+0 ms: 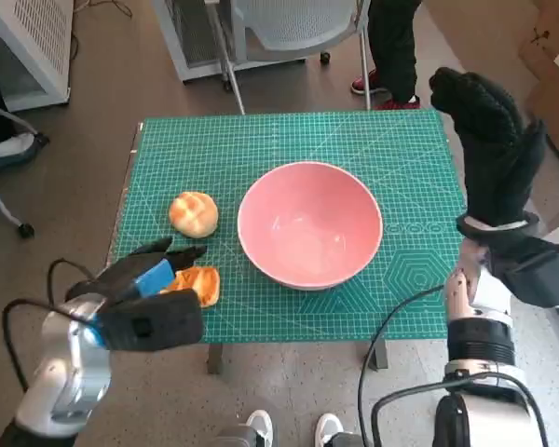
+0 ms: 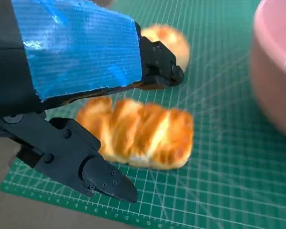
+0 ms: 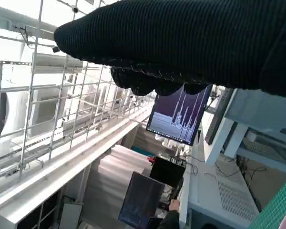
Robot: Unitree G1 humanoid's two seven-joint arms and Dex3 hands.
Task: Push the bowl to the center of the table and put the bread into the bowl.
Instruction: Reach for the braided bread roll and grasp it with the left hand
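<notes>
A pink bowl [image 1: 309,223] stands empty near the middle of the green cutting mat [image 1: 289,140]; its rim [image 2: 276,71] shows in the left wrist view. A round bun [image 1: 194,213] lies to its left. A flat golden pastry [image 1: 197,283] lies at the mat's near edge, seen close as the pastry [image 2: 140,133]. My left hand [image 1: 140,296] hovers just over the pastry, fingers [image 2: 86,167] spread apart on either side, holding nothing. My right hand [image 1: 489,140] is raised upright at the table's right edge, fingers extended, empty.
A chair [image 1: 289,28] stands beyond the table's far edge, and a person's legs and red shoes [image 1: 387,88] are at the far right. A white cabinet [image 1: 28,47] is at the far left. Cardboard boxes [image 1: 550,65] sit to the right.
</notes>
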